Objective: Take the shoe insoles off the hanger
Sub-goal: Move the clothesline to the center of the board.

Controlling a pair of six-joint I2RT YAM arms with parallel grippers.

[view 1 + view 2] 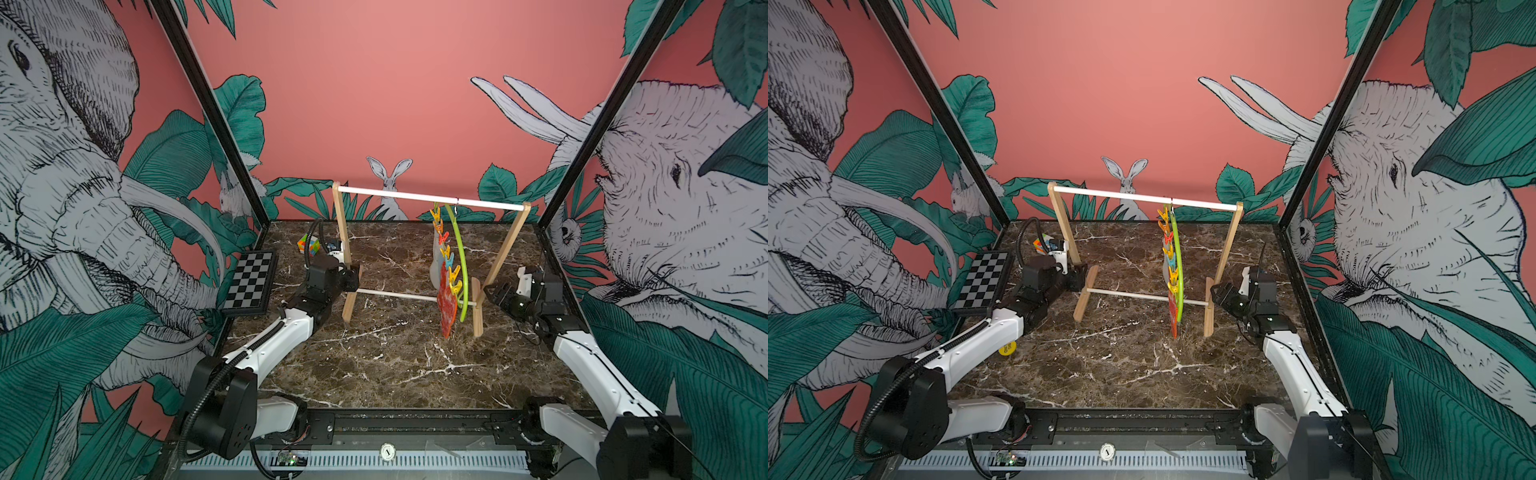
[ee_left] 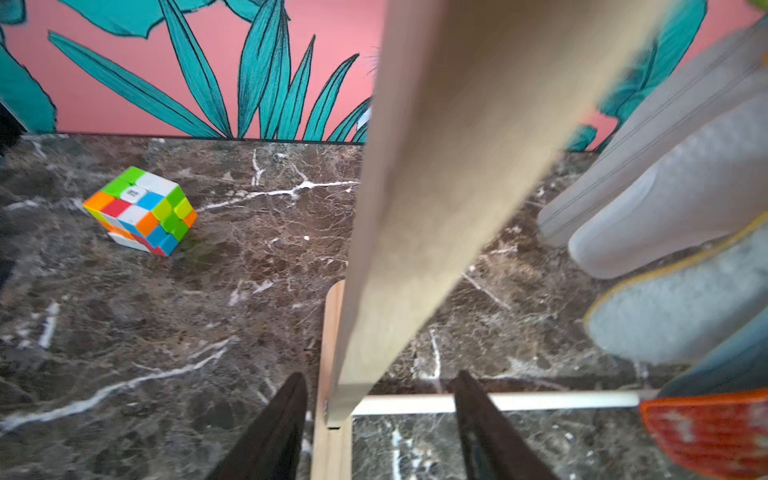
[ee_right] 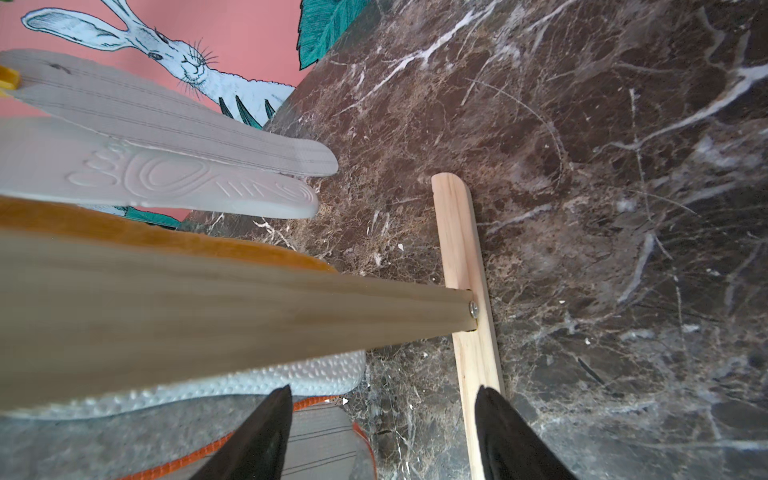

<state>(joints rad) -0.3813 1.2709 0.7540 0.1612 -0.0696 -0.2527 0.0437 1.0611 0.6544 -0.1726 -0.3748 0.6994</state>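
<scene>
The lime-green hanger hangs by its hook from the right part of the rack's white rod, its coloured clips in a row. The shoe insoles hang from them: white ones at the back, a mustard one, and a mottled red one nearest the front. My left gripper is open, its fingers astride the foot of the rack's left post. By the right post's foot, my right gripper stands open with nothing in it, just right of the insoles.
The wooden rack stands across the middle of the marble table. A colour cube lies behind the left arm. A chequered board leans at the left wall, and a yellow disc lies under the left forearm.
</scene>
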